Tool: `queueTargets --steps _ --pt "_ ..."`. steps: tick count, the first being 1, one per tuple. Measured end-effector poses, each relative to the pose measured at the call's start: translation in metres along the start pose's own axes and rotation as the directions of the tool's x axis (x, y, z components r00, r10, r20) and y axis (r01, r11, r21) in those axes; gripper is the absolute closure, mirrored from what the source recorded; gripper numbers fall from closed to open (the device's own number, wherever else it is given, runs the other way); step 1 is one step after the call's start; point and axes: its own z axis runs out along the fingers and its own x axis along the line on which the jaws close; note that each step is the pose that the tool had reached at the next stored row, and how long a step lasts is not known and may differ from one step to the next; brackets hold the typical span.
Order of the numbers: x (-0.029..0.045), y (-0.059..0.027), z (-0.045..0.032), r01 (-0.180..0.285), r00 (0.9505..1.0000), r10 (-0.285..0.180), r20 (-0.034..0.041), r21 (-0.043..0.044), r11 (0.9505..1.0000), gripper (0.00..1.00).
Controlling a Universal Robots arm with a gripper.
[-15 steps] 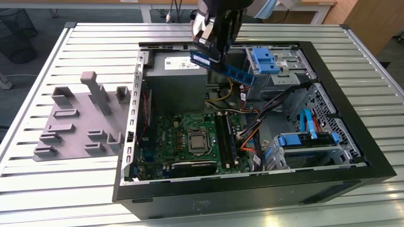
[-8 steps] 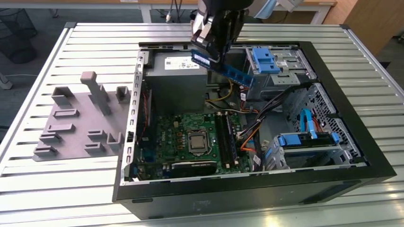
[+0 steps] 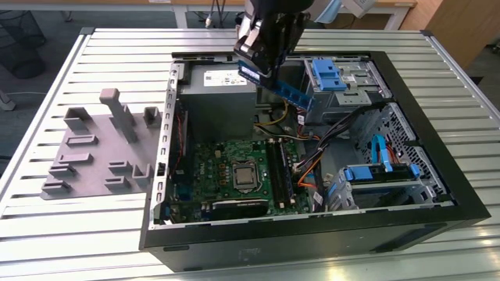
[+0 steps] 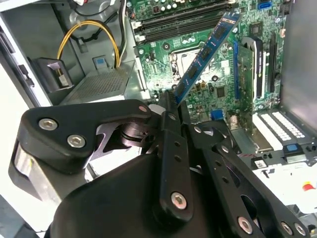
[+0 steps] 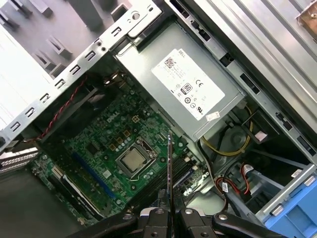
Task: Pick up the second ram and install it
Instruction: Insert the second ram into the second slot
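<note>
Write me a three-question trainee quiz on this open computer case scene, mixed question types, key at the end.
1. True or false: the black two-finger claw is shut on the long, thin blue-green circuit-board RAM strip.
2. Multiple choice: in the exterior view, the strip is (A) lying on the grey plastic holder tray, (B) held tilted in the air above the open black computer case, (C) seated flat in a slot.
3. Fill in: the square silver processor sits on the green ____.

Key:
1. True; the fingers pinch the strip near its middle.
2. B.
3. Motherboard.
</note>
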Motion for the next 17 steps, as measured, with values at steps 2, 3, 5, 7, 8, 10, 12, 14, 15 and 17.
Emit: queueTargets --steps 2,3,5,7,8,10,12,14,15,17 --pt "0.0000 0.0000 0.0001 -0.017 0.9999 0.017 0.0000 0.0000 0.9999 0.86" --pt "0.0000 0.0000 0.0001 -0.025 0.9997 0.025 0.0000 0.0000 0.9997 0.86" --pt "0.0000 0.0000 0.0002 -0.042 0.9991 0.042 0.0000 0.0001 0.9991 0.86" --pt "0.0000 0.0000 0.0003 -0.058 0.9983 0.058 0.0000 0.0002 0.9983 0.86" --pt "0.0000 0.0000 0.0003 -0.066 0.9978 0.066 -0.0001 0.0002 0.9978 0.86" --pt "0.0000 0.0000 0.0004 -0.083 0.9966 0.083 -0.0001 0.0003 0.9966 0.86" --pt "0.0000 0.0000 0.0005 -0.099 0.9951 0.099 -0.0002 0.0004 0.9951 0.86" --pt "0.0000 0.0000 0.0006 -0.115 0.9934 0.115 -0.0002 0.0006 0.9934 0.86" --pt "0.0000 0.0000 0.0006 -0.123 0.9924 0.123 -0.0003 0.0007 0.9924 0.86" --pt "0.0000 0.0000 0.0007 -0.139 0.9903 0.139 -0.0004 0.0008 0.9903 0.86"
